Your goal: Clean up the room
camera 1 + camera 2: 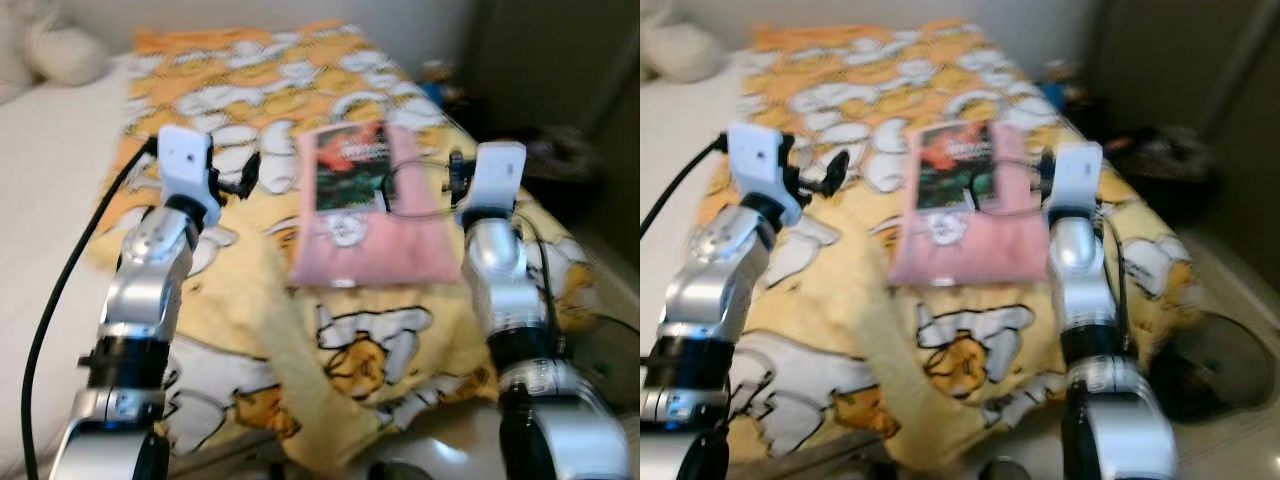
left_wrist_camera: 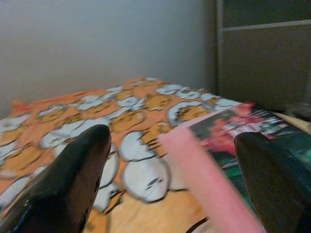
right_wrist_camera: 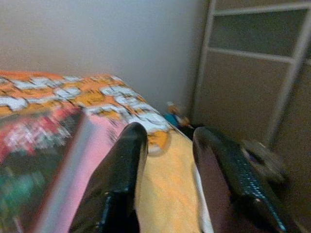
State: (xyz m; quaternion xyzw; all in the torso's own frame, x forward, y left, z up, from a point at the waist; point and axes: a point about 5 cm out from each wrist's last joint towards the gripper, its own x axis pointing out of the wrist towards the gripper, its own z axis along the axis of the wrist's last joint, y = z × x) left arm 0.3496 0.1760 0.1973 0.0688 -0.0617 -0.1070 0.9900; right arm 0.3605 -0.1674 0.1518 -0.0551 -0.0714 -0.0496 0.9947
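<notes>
From the left eye view, you are looking down over a bed (image 1: 60,250) with a white sheet on its left part and a yellow and orange blanket (image 1: 240,300) printed with white cartoon shapes spread across the rest. A pink cushion (image 1: 370,230) with a dark red-and-green picture on its top lies flat on the blanket, between your two raised silver arms. Your left end effector (image 1: 245,175) sits just left of the cushion's near-left edge, and your right end effector (image 1: 455,170) is at the cushion's right edge. A pale pillow (image 1: 65,50) lies at the far left corner of the bed. The whole picture is blurred.

In the right eye view you get more of the room's right side: dark clutter (image 1: 1165,150) on the floor (image 1: 1230,300) beside the bed, and a round dark object (image 1: 1200,375) low on the pale floor near the bed's corner.

The left wrist view shows your left end effector (image 2: 175,170) spread wide, with the pink cushion (image 2: 218,155) coming in beside one finger, and a plain grey wall (image 2: 97,39) beyond the blanket.

In the right wrist view, your right end effector (image 3: 167,160) has only a narrow gap, holding nothing, over the blanket's yellow edge just beside the cushion (image 3: 53,160). A panelled wardrobe (image 3: 252,63) stands beyond it.
</notes>
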